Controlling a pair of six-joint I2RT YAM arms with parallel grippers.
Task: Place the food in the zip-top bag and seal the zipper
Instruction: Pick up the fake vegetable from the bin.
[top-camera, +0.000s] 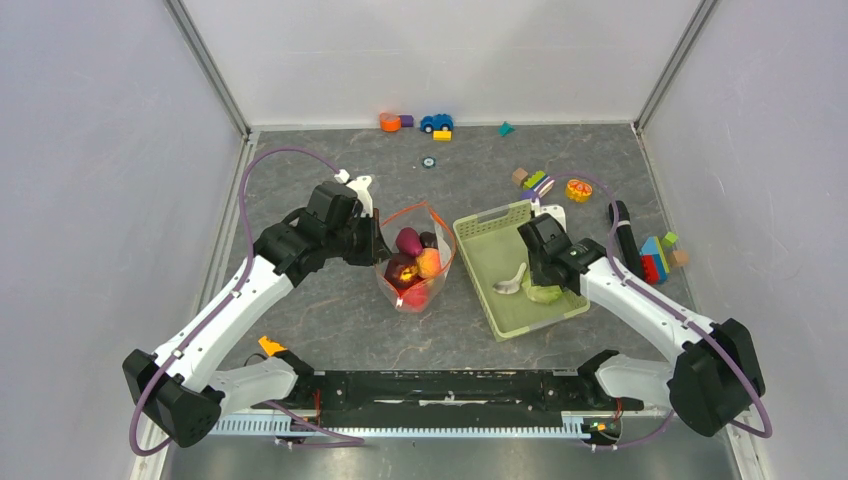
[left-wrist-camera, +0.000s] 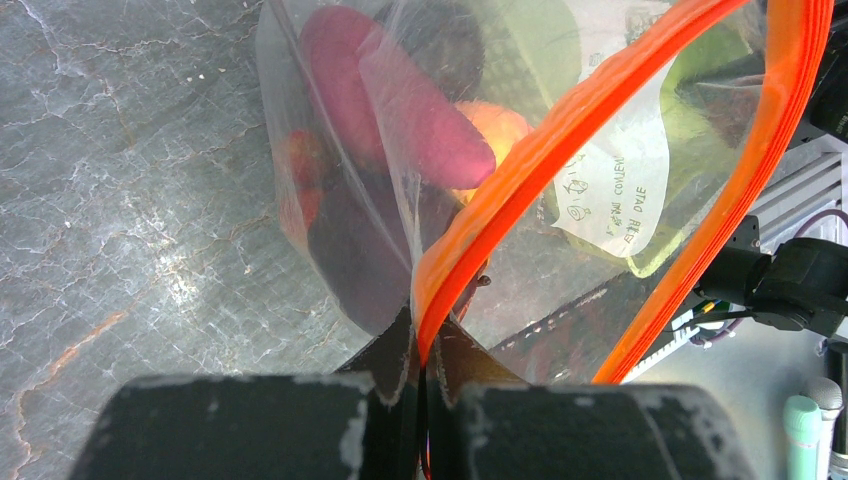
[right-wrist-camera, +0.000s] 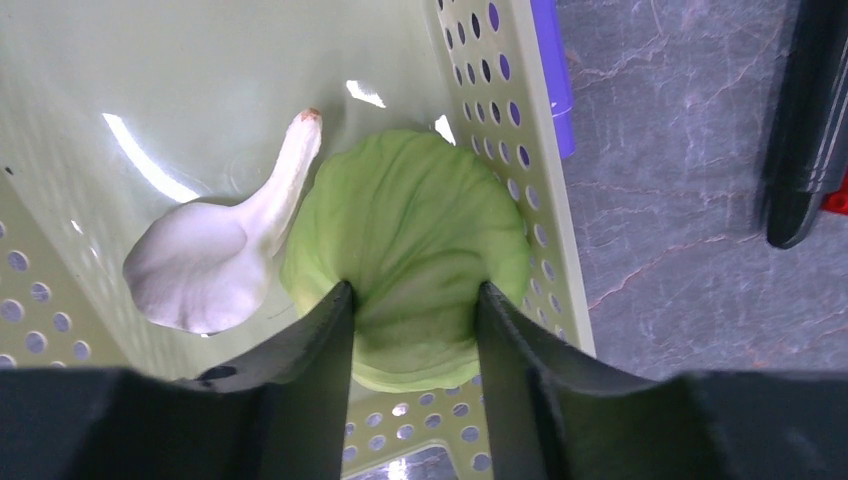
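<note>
The zip-top bag (top-camera: 392, 288) stands open at mid-table, its red-orange zipper (top-camera: 445, 240) forming the mouth. Inside lie a purple piece (top-camera: 408, 241), a peach (top-camera: 429, 262), a dark plum (top-camera: 400, 270) and something red (top-camera: 415, 296). My left gripper (top-camera: 380, 240) is shut on the bag's left rim; in the left wrist view the zipper (left-wrist-camera: 560, 130) runs into the pinched left gripper (left-wrist-camera: 425, 345). My right gripper (right-wrist-camera: 412, 295) reaches into the green basket (right-wrist-camera: 200, 90), both fingers pressed against the green cabbage (right-wrist-camera: 415, 220). A white garlic (right-wrist-camera: 205, 270) lies beside it.
The basket (top-camera: 480, 255) sits right of the bag, with the cabbage (top-camera: 543, 293) and garlic (top-camera: 510, 281) at its near end. A toy car (top-camera: 436, 122) and blocks (top-camera: 390, 122) line the back wall. More blocks (top-camera: 655, 255) and a black object (top-camera: 622, 235) lie at the right.
</note>
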